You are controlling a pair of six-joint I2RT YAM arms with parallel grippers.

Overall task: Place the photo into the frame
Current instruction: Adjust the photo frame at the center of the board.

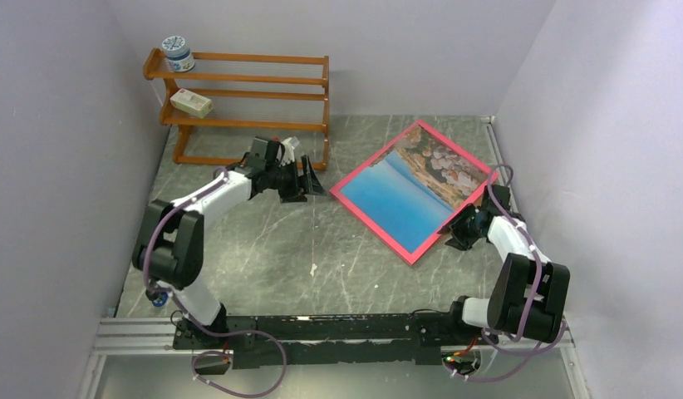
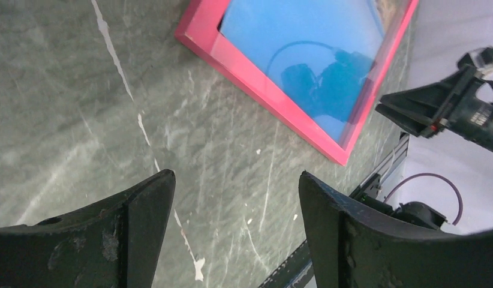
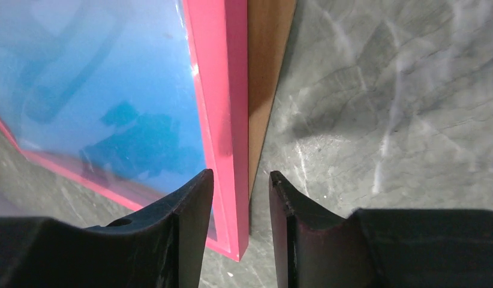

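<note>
The pink frame (image 1: 371, 226) lies front up at the right of the table, with the photo (image 1: 405, 195) of blue sky and rocky shore showing behind its pane. My right gripper (image 1: 459, 233) is at the frame's near right edge. In the right wrist view its jaws (image 3: 241, 177) stand narrowly apart on either side of the frame's pink edge (image 3: 223, 90), with a gap on the side of the brown backing sheet (image 3: 268, 60). My left gripper (image 1: 313, 181) is open and empty left of the frame. Its wrist view (image 2: 235, 180) shows bare table, with the frame (image 2: 262, 96) beyond.
A wooden slatted rack (image 1: 238, 91) stands at the back left. It holds a small jar (image 1: 178, 52) on top and a pale box (image 1: 191, 102) on a lower shelf. Pale walls close in on the left, right and back. The right arm (image 2: 448, 108) shows in the left wrist view.
</note>
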